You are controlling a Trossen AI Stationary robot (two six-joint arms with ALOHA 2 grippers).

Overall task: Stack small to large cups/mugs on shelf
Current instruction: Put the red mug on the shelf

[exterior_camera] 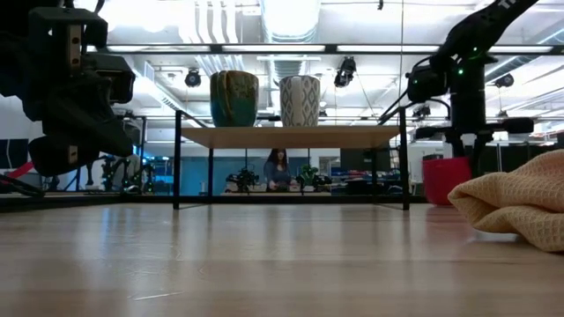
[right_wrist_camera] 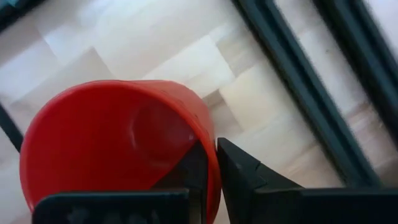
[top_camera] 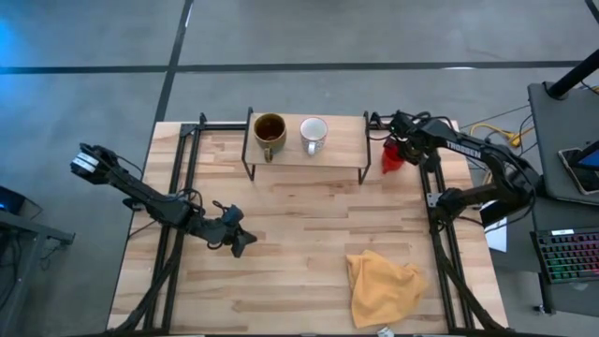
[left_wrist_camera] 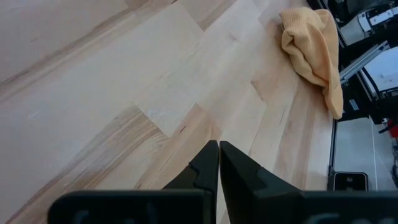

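Observation:
The glossy brown mug (top_camera: 270,131) (exterior_camera: 233,99) and the white mug (top_camera: 314,134) (exterior_camera: 300,100) stand upright side by side on the low wooden shelf (top_camera: 344,150) (exterior_camera: 291,136). The red mug (top_camera: 391,157) (exterior_camera: 444,180) (right_wrist_camera: 112,143) is just off the shelf's right end, by the table's far right edge. My right gripper (top_camera: 399,150) (right_wrist_camera: 211,148) is shut on it from above. My left gripper (top_camera: 240,240) (left_wrist_camera: 219,149) is shut and holds nothing, above the table's left middle. My right gripper holds the red mug by its wall at the rim (right_wrist_camera: 210,163). One finger (right_wrist_camera: 189,171) is inside the mug and the other finger (right_wrist_camera: 242,171) is outside. The fingers come from above, pointing down. The mug is upright with its base at about table level; whether it is lifted clear, I cannot tell.
A crumpled yellow-orange cloth (top_camera: 384,285) (exterior_camera: 520,207) (left_wrist_camera: 314,50) lies near the table's near right edge. Black frame rails (right_wrist_camera: 298,87) run along the table beside the red mug. The shelf top is bare to the right of the white mug. A person sits in the room beyond.

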